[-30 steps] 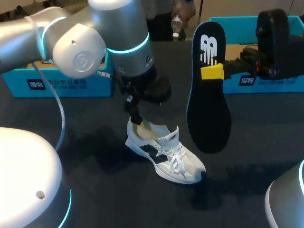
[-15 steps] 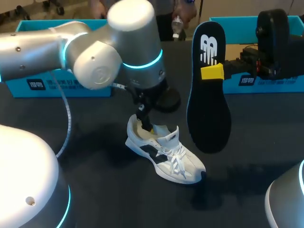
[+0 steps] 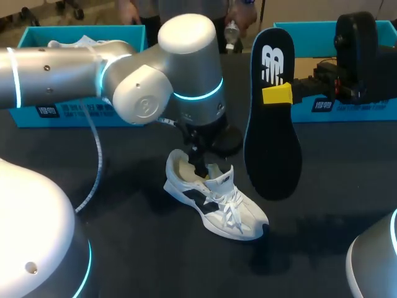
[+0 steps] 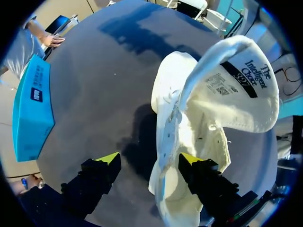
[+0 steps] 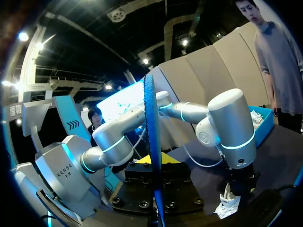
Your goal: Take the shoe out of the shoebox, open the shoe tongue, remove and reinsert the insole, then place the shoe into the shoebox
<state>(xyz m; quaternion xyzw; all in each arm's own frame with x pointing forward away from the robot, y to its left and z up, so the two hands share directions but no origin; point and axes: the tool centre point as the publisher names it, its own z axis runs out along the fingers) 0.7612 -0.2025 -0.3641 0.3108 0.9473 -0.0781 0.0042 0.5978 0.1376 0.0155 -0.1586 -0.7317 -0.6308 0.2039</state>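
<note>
Head view: a white lace-up shoe with black side stripes sits on its sole on the dark table, outside any box, toe toward the near right. The left arm enters from the left. The left gripper points down into the heel opening of the shoe. The right gripper is clamped on a long black foam insole, held upright in the air just right of the shoe and not touching it. A blue cardboard shoebox is at the far left of the table, and a second blue shoebox is at the far right, behind the right arm.

Left wrist view: the left gripper is spread wide and grips nothing. One yellow-tipped finger is inside the shoe opening; the other is over bare table, apart from the shoe wall. The white tongue with a printed label is raised ahead of the fingers.

Right wrist view: the insole is seen edge-on, pinched between the fingers of the right gripper. The left arm is ahead, with the shoe under it on the table
</note>
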